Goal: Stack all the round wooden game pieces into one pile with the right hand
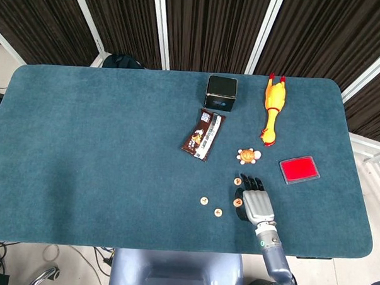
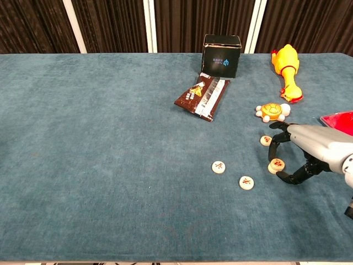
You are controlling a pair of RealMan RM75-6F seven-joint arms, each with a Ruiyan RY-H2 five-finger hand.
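Scattered on table (image 1: 82, 144) around toy turtle (image 2: 272, 111): snack packet (image 2: 202, 97) left, box (image 2: 222, 48) behind-left, rubber chicken (image 2: 287, 65) behind, flat pad (image 1: 298, 169) right. Five game pieces in front: nearest piece (image 2: 266, 140), two stacked under right hand (image 2: 312, 149), two more (image 2: 219, 167) (image 2: 246, 183) front-left.

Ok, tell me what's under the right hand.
Beneath the arched right hand two stacked round wooden pieces lie on the blue table, between thumb and fingers. Whether they touch the stack is unclear. A third piece sits by the fingertips. The table further under the palm is hidden.
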